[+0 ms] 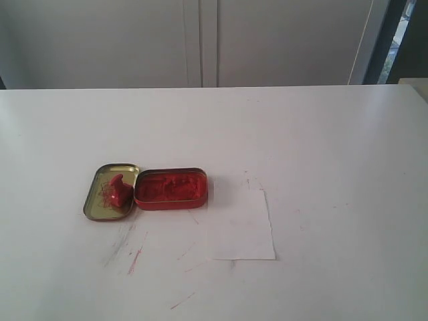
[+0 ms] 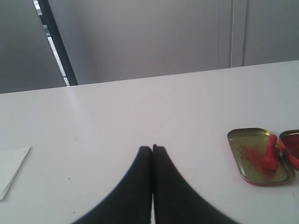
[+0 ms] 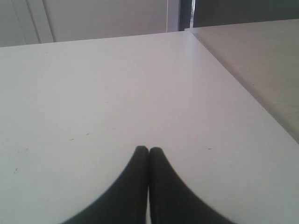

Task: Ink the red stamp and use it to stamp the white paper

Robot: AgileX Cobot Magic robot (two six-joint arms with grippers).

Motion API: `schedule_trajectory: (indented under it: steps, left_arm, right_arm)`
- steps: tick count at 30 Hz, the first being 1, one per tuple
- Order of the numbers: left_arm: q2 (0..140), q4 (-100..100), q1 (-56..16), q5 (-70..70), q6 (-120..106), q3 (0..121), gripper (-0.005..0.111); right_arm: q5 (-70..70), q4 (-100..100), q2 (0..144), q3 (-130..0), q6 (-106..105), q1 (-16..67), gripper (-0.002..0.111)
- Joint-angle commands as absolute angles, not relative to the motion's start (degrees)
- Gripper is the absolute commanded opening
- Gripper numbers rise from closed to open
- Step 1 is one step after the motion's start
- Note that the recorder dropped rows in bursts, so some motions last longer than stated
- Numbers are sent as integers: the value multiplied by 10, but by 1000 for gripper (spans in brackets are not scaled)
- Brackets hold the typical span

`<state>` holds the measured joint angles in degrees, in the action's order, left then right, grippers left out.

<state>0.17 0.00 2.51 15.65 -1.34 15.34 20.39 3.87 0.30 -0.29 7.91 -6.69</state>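
The small red stamp [image 1: 120, 190] lies tilted inside the gold tin lid [image 1: 97, 197], left of the red ink tin [image 1: 171, 188]. The white paper [image 1: 241, 224] lies flat just right of the tin and looks plain. In the left wrist view the red stamp [image 2: 269, 156] rests in the tin lid [image 2: 243, 158] off to one side, and a corner of the white paper [image 2: 10, 163] shows at the other side. My left gripper [image 2: 152, 148] is shut with nothing in it, well apart from the stamp. My right gripper [image 3: 148, 150] is shut and empty over bare table. Neither gripper appears in the exterior view.
Red ink smears [image 1: 137, 257] mark the white table [image 1: 321, 147] in front of the tin. In the right wrist view the table edge [image 3: 243, 88] runs beside a grey surface [image 3: 261, 51]. A pale wall or cabinet stands behind the table.
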Motion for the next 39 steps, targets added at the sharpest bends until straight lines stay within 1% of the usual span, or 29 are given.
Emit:
schedule_trajectory:
  steps: [1, 4, 14, 30, 39]
  left_arm:
    - [9, 0, 27, 181, -13, 187, 0]
    - [48, 0, 27, 232, -16, 226, 0]
    - [241, 0, 27, 407, -26, 357, 0]
    - [527, -70, 27, 480, -78, 475, 0]
    - [649, -109, 25, 495, -120, 538, 0]
  right_arm:
    - [195, 44, 0, 0, 82, -69, 0]
    - [195, 44, 0, 0, 82, -69, 0]
    - [195, 45, 0, 0, 82, -69, 0]
    - [195, 44, 0, 0, 89, -69, 0]
    - [195, 44, 0, 0, 89, -69, 0]
